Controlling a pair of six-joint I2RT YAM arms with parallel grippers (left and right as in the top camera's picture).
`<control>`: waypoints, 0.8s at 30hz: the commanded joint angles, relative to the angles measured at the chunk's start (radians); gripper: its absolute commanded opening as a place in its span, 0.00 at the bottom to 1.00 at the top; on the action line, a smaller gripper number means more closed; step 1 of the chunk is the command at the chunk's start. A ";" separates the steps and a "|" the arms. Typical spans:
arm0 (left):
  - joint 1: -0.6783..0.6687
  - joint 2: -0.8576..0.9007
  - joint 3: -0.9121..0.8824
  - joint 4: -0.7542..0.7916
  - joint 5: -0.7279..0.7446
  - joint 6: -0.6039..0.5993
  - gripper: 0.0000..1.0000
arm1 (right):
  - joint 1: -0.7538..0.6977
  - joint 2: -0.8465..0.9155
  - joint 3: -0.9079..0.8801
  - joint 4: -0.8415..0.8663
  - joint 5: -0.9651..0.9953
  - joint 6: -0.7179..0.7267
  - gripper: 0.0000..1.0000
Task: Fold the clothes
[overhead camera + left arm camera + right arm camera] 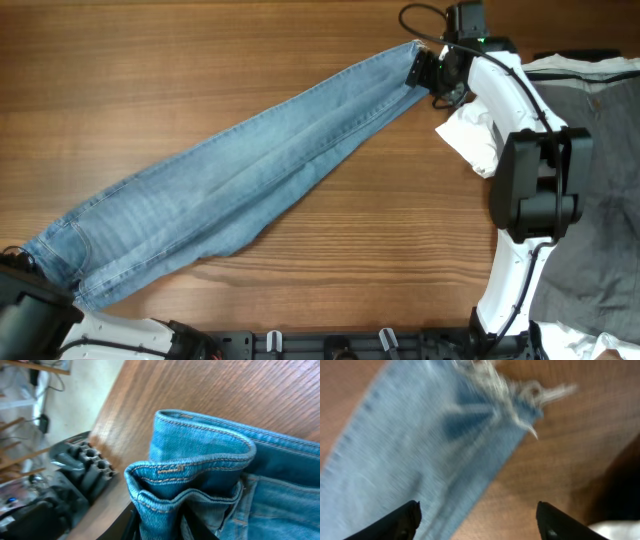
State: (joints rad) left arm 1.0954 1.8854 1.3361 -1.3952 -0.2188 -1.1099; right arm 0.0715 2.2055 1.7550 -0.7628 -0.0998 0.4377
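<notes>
The light blue jeans (230,175) lie folded lengthwise, running diagonally from the waist at the lower left to the frayed hems at the upper right. My left gripper (30,268) is shut on the waistband, which bunches up between its fingers in the left wrist view (165,525). My right gripper (428,72) is open just above the hem end. The right wrist view shows the frayed whitish hem (510,400) on the wood ahead of the spread fingers (477,515).
A crumpled white cloth (470,135) lies beside the right arm. A dark grey garment (590,190) covers the right side of the table. The table's left edge (100,425) is close to the left gripper.
</notes>
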 commanded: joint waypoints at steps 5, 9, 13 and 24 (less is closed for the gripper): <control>-0.003 0.005 0.253 -0.193 -0.007 0.085 0.25 | -0.001 0.014 -0.012 -0.019 -0.083 -0.074 0.84; -0.003 0.005 0.255 -0.200 -0.011 0.085 0.27 | -0.001 0.014 -0.012 -0.039 -0.084 -0.086 0.86; -0.003 0.005 0.255 -0.200 -0.010 0.086 1.00 | -0.001 0.014 -0.012 -0.044 -0.085 -0.097 0.86; -0.044 -0.212 0.386 -0.177 0.106 0.319 1.00 | -0.003 0.014 -0.012 -0.054 -0.084 -0.097 0.88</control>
State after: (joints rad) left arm 1.0790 1.7996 1.6840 -1.5841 -0.1284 -0.8658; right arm 0.0715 2.2063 1.7489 -0.8165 -0.1688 0.3561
